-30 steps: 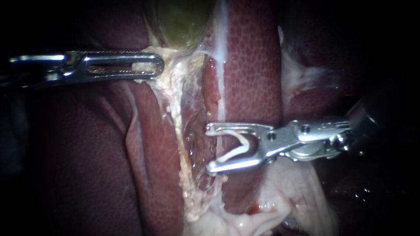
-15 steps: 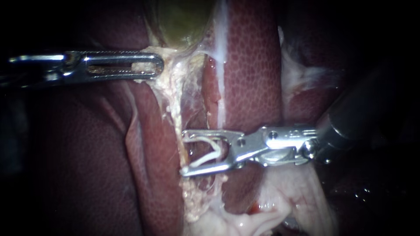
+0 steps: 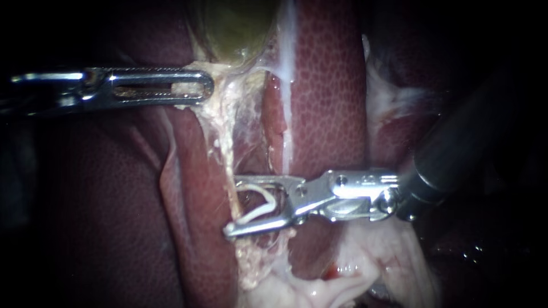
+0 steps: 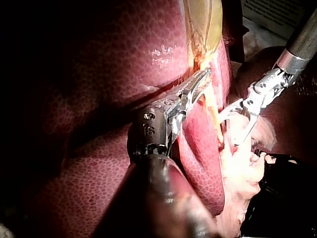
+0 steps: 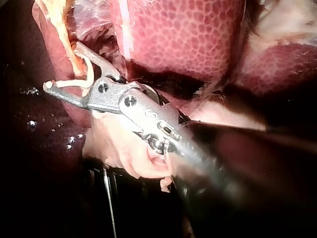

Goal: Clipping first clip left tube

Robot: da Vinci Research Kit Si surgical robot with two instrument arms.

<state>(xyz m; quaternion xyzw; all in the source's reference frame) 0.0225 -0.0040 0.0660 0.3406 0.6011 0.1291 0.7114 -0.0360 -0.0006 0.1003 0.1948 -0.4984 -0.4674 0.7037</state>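
My left instrument (image 3: 191, 86) holds the pale tissue just below the greenish gallbladder (image 3: 237, 28), its long slotted jaws shut on it. From there a pale, stringy tube (image 3: 227, 149) runs down between lobes of the liver (image 3: 325, 85). My right instrument (image 3: 231, 206) reaches in from the right. Its jaws stand wide apart with an open white clip (image 3: 264, 201) seated between them, and they straddle the tube, one jaw on each side. The right wrist view shows the clip (image 5: 88, 75) in the jaws (image 5: 62, 67) with the tube passing through it.
Pale fatty tissue (image 3: 319, 288) bunches below the right instrument's jaws. Dark red liver (image 3: 114, 217) fills the left. In the left wrist view the right instrument (image 4: 238, 126) lies beside the left instrument's jaws (image 4: 198, 84).
My right instrument has moved left with the clip, from clear of the tube to astride it. The left instrument has held still.
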